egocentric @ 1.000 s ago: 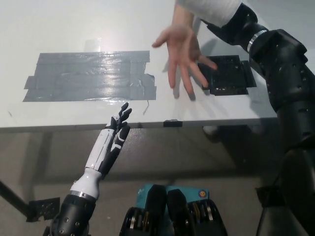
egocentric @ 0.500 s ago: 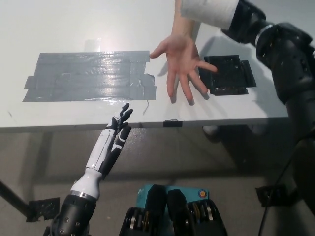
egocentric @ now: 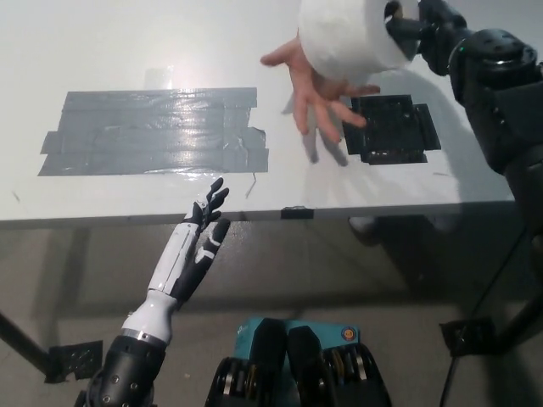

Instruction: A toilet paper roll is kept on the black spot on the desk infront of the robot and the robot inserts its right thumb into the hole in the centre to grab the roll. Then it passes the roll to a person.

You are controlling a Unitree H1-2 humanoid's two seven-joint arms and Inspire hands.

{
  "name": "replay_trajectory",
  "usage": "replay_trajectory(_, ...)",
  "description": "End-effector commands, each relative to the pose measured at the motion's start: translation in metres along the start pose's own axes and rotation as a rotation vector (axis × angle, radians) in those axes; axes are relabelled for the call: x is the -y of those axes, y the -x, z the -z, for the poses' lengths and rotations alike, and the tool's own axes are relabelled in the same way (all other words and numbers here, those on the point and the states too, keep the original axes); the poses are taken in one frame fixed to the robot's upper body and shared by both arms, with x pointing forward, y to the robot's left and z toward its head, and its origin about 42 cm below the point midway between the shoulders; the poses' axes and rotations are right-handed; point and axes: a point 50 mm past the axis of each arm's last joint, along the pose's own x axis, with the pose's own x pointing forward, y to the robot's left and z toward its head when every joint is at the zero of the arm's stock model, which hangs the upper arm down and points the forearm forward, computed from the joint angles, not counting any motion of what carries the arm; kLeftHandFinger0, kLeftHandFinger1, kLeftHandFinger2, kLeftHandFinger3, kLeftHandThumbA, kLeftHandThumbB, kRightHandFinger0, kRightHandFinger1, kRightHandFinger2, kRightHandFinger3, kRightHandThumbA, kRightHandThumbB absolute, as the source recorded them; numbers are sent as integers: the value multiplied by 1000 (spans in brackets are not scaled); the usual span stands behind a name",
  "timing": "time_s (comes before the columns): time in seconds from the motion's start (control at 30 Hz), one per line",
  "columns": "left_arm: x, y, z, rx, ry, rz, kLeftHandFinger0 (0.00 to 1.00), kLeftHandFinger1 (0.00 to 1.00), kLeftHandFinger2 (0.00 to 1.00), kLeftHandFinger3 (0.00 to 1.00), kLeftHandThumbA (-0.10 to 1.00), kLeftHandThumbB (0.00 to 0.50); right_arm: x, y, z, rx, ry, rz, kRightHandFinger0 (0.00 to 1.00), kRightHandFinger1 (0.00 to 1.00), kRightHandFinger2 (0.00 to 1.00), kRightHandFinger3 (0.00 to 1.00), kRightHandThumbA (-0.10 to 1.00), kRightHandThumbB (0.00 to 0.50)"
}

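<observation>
Handing over, the black right hand (egocentric: 420,34) is holding the white toilet paper roll (egocentric: 348,38), clamped, above a person's open palm (egocentric: 316,85), needing release next.

One toilet paper roll (egocentric: 344,38) counted, raised above desk (egocentric: 127,51). One black spot (egocentric: 390,127) on desk. One grey tape patch (egocentric: 153,131) on desk. Two robot hands: white (egocentric: 199,233), black (egocentric: 420,30). One person's hand (egocentric: 314,89) over desk.

A single head camera looks steeply down on the desk (egocentric: 127,51), which fills the upper half of the frame; floor fills the lower half. No second view overlaps.
</observation>
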Motion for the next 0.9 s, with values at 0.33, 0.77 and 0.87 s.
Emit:
replay_trajectory(0.33, -1, -3, -9, 33, 7, 12, 1000, 1000, 1000, 1000, 887, 34, -32, -3, -62, 256, 523, 101, 0, 459, 823, 713, -100, 189)
replay_trajectory(0.77, -1, -5, -10, 29, 3, 13, 1000, 1000, 1000, 1000, 898, 55, -30, 0, -82, 99, 761, -120, 1000, 1000, 1000, 1000, 506, 485)
replay_trajectory(0.87, -1, -5, -11, 32, 8, 15, 1000, 1000, 1000, 1000, 880, 38, -21, 3, -92, 97, 795, -125, 1000, 1000, 1000, 1000, 651, 500)
